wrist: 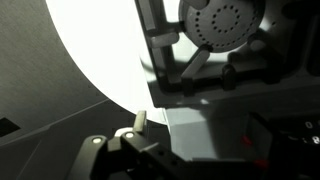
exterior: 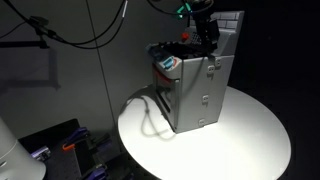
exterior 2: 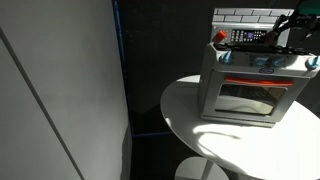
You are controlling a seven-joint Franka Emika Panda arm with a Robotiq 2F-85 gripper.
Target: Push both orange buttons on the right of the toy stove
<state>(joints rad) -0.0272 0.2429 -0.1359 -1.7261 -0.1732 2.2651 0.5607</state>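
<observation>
The grey toy stove (exterior: pixel 205 95) stands on a round white table (exterior: pixel 250 140); its oven door faces the camera in an exterior view (exterior 2: pixel 250 95). My gripper (exterior: pixel 207 36) hangs just over the stove's top by the tiled back panel (exterior 2: pixel 250 14), also seen in an exterior view (exterior 2: pixel 290 33). In the wrist view a pale fingertip (wrist: pixel 141 122) sits by the stove's grey corner (wrist: pixel 200 130), and the jaws look open and empty. Two tiny orange-red spots, the orange buttons (wrist: pixel 247 140) (wrist: pixel 263 163), glow faintly in the dark at the lower right. I cannot tell whether the gripper touches them.
A blue knob sits on the stove's front panel. A small red piece (exterior 2: pixel 221 37) sits at a top corner. A round grey burner (wrist: pixel 225 22) shows in the wrist view. A grey partition wall (exterior 2: pixel 60 90) and black cables (exterior: pixel 90 35) stand beside the table.
</observation>
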